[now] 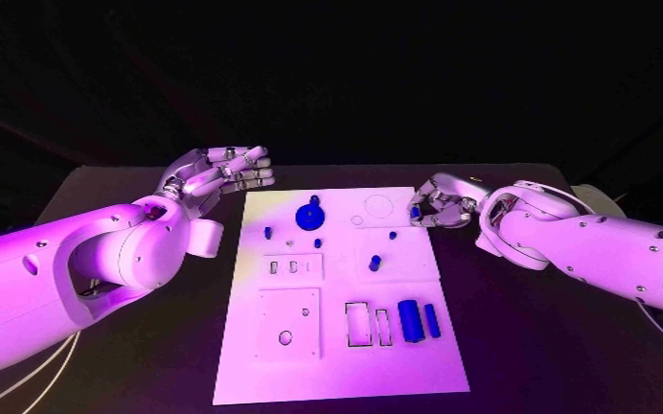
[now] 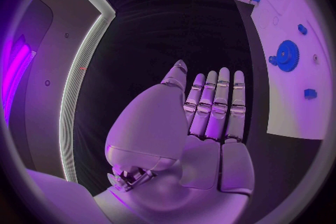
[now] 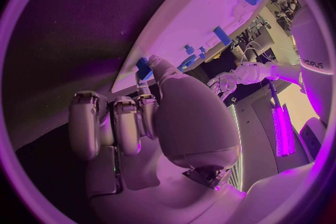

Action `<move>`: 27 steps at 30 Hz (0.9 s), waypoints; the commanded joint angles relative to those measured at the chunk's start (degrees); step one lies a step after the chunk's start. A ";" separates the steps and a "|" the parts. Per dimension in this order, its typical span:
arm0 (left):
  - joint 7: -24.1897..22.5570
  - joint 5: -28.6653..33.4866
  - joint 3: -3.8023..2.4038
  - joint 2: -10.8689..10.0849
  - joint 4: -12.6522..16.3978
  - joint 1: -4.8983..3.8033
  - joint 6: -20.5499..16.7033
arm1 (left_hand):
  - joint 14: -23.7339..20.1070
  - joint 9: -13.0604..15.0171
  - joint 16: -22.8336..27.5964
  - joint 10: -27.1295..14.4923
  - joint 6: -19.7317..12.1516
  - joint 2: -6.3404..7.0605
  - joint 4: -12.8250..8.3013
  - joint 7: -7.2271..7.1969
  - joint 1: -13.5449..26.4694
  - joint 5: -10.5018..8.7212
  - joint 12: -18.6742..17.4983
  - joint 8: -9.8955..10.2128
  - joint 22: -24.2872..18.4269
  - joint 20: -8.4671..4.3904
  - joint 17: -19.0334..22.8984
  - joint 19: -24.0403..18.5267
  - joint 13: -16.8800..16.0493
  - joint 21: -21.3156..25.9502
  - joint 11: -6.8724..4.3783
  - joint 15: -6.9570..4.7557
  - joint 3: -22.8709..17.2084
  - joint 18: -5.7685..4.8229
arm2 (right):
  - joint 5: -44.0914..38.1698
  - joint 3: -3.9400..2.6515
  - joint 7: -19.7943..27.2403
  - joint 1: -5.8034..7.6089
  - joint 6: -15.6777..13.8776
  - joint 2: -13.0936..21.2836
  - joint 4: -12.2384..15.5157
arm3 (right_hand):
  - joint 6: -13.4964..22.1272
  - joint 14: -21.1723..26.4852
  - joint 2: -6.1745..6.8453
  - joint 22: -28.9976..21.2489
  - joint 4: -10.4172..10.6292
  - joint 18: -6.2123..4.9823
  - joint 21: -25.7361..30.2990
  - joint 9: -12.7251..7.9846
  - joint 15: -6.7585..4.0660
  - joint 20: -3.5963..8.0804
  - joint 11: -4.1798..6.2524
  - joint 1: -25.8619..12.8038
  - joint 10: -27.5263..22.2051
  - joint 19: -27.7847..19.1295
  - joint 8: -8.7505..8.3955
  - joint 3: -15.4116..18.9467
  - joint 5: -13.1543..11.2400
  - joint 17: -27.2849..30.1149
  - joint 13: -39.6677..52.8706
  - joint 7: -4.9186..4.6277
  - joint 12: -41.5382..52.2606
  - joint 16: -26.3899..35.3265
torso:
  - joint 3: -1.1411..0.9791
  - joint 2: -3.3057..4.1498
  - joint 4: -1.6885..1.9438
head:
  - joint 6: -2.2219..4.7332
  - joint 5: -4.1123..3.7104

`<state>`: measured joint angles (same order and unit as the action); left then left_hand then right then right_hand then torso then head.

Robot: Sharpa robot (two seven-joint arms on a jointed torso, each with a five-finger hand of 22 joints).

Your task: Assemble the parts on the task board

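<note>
Nearest in the head view, two blue cylinders (image 1: 419,319) lie at the task board's (image 1: 331,366) five o'clock; the gear (image 1: 311,216) sits toward twelve. Left wrist view: left hand (image 2: 210,117) flat, fingers straight, holding nothing. Right wrist view: right hand (image 3: 150,117) pinches a small blue part (image 3: 143,69) at the board's edge.

Black table (image 1: 525,337) against dark backdrop (image 1: 331,50)

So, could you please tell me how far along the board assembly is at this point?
Early on. The blue gear sits on the task board, though I cannot tell whether it is seated. The right hand pinches a small blue part at the board's edge; the left hand holds nothing. Two blue cylinders still lie loose.
</note>
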<state>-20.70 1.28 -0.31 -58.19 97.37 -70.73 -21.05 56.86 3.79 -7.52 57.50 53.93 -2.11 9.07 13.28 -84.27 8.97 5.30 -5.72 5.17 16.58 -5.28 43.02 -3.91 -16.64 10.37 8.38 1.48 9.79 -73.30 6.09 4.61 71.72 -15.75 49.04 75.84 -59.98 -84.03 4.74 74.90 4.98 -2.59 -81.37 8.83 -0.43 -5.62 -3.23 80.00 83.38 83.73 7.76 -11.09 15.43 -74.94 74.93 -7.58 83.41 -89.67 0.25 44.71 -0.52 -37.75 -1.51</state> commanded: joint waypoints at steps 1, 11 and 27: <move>-0.30 0.02 -0.04 0.05 0.01 -0.07 1.12 | -0.11 -0.07 0.20 -0.14 0.01 -0.38 -0.29 0.25 -0.06 0.14 -0.20 0.12 -0.06 0.02 0.09 0.13 0.08 0.39 0.38 0.38 0.12 0.33 | -0.85 -0.02 -0.15 -0.03 -0.85 0.07 0.18 | -0.78 -5.89 -0.83 7.73 -0.10 0.17 -0.25 0.09 -0.64 0.38 0.48 0.10 0.06 0.30 0.38 -0.65 -0.60 -14.73 7.18 0.26 0.28 -0.19 | -0.02 0.03 0.02 | 0.05 0.02; -0.32 0.02 -0.04 0.13 -0.15 -0.06 1.15 | -0.11 -0.06 0.31 -0.16 -0.03 -0.40 -0.29 0.30 -0.01 0.14 -0.30 0.21 -0.10 0.02 0.09 0.13 0.07 0.41 0.43 0.42 0.14 0.32 | -0.78 -0.12 0.09 0.01 -2.76 0.51 2.10 | -3.03 -5.97 -3.15 8.64 -0.92 0.42 -1.13 0.73 -1.50 1.10 1.52 0.54 0.32 0.97 1.95 -3.40 -2.44 -15.06 7.31 1.46 0.29 -0.33 | 0.00 -0.06 -0.03 | 0.05 -0.02; -0.25 0.02 -0.04 0.46 -0.81 -0.06 1.12 | -0.11 -0.06 0.31 -0.16 -0.03 -0.40 -0.29 0.30 -0.01 0.14 -0.30 0.21 -0.11 0.02 0.09 0.13 0.07 0.41 0.43 0.43 0.14 0.32 | -3.66 -0.35 -7.36 1.03 -5.23 -0.55 12.28 | -2.96 -5.97 -3.45 8.83 -1.29 0.47 -1.27 0.87 -1.71 1.36 1.67 0.23 0.12 1.09 2.19 -4.14 -3.14 -15.06 6.95 1.58 -0.06 -0.33 | 0.36 -0.68 -0.21 | -0.30 1.01</move>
<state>-20.68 1.28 -0.31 -57.92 96.58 -70.73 -21.01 56.86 3.79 -7.53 57.50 53.93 -2.11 9.07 13.28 -84.27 8.97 5.30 -5.72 5.12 16.59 -5.28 43.02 -3.91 -16.41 10.37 8.38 1.48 9.79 -74.76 5.78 0.76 72.70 -19.54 48.77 87.42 -61.98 -84.03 1.81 74.94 3.69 -2.59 -82.43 8.79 -1.66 -4.59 -1.90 80.24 83.49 83.92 8.88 -15.06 12.47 -74.92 74.92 -6.82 83.41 -89.67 0.48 44.29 -0.66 -37.89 -0.76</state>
